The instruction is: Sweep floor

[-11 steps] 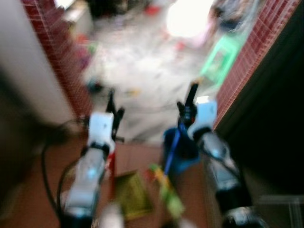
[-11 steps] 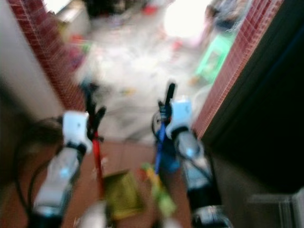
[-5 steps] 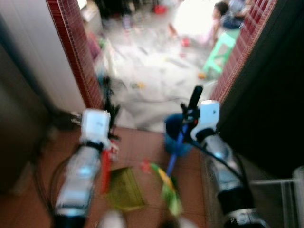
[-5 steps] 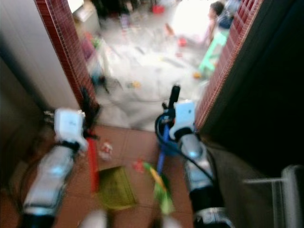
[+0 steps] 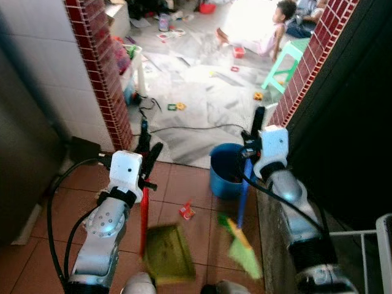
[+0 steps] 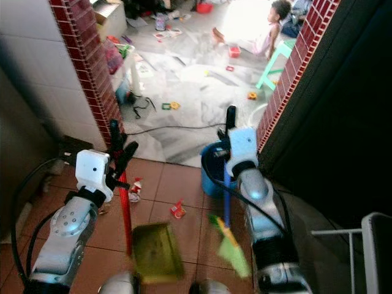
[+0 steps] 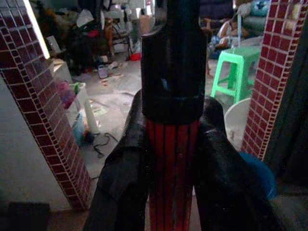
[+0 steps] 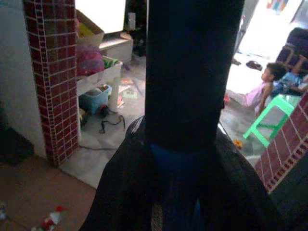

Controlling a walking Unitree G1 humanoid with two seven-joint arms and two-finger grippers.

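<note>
1. The left pincer [image 5: 147, 147] is pressed onto the red handle [image 7: 172, 173] of the dustpan [image 5: 166, 252]; in the left wrist view its two black fingers [image 7: 126, 178] squeeze the ribbed red shaft just below a black cap.
2. The right pincer [image 5: 257, 122] pinches the blue handle [image 5: 243, 199] of the broom [image 5: 244, 252]; in the right wrist view the dark shaft runs up between its fingers [image 8: 122, 187].
3. The dustpan, yellow-green, hangs low over the reddish tiled floor [image 5: 184, 184] between the two arms, its handle rising roughly upright to the left pincer.
4. The broom's green bristle head is just to the right of the dustpan, close to the floor and blurred.
5. A small red scrap of litter [image 5: 187, 211] lies on the tiles ahead of the dustpan, and a second bit of litter [image 6: 135, 185] lies further left near the red handle.
6. A blue bucket [image 5: 224, 168] stands on the tiles beside the right arm, with the broom's handle crossing in front of it.
7. Red brick pillars [image 5: 101, 67] frame a doorway; beyond it is a pale floor strewn with toys and a black cable [image 5: 184, 128].
8. A green stool [image 5: 288, 58] stands near the right pillar, and a person [image 5: 266, 30] sits on the floor further back.
</note>
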